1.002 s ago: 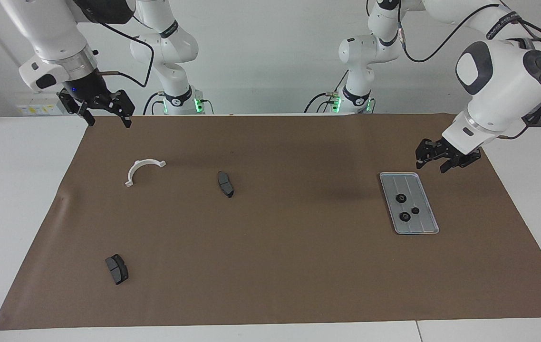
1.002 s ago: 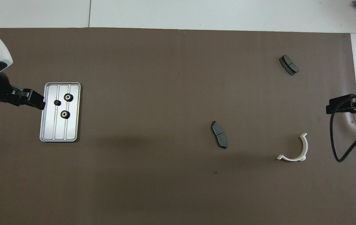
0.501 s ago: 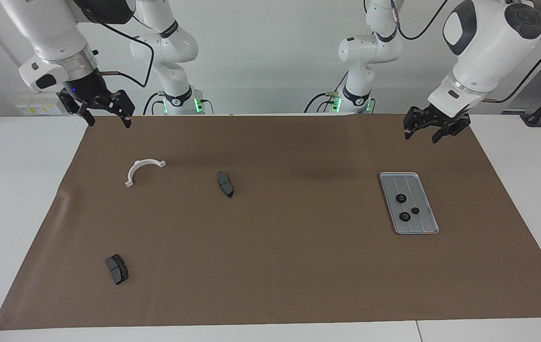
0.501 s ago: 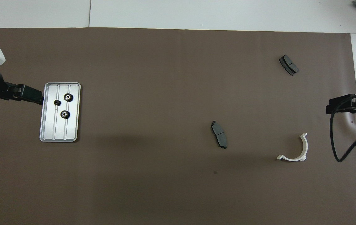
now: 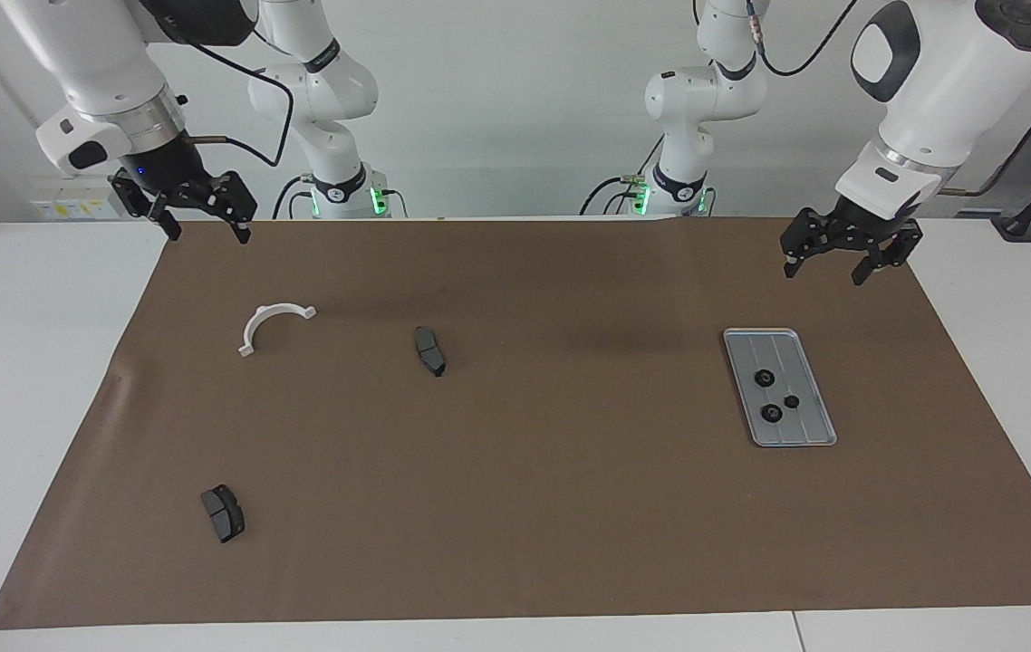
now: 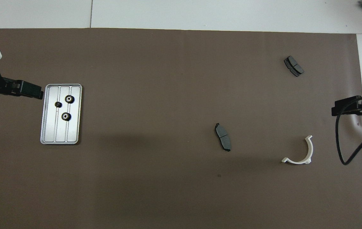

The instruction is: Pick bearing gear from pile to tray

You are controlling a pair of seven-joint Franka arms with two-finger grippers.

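Left gripper (image 5: 849,258) has lifted off the tray (image 5: 819,389), open and empty; right gripper (image 5: 198,213) waits open at its corner.
All three gears (image 5: 764,378) sit trayed; risk: a needless return could knock them out.

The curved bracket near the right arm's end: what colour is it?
White. The curved bracket shows best in the overhead view, against the brown mat.

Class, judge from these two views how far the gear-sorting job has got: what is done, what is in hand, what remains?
Done: three black gears lie in the tray.
In hand: nothing. The left gripper hangs open and empty over the mat beside the tray; the right gripper waits open over the mat's edge.
Left: no gear shows on the mat, only the white bracket and two brake pads, so the picking looks finished.
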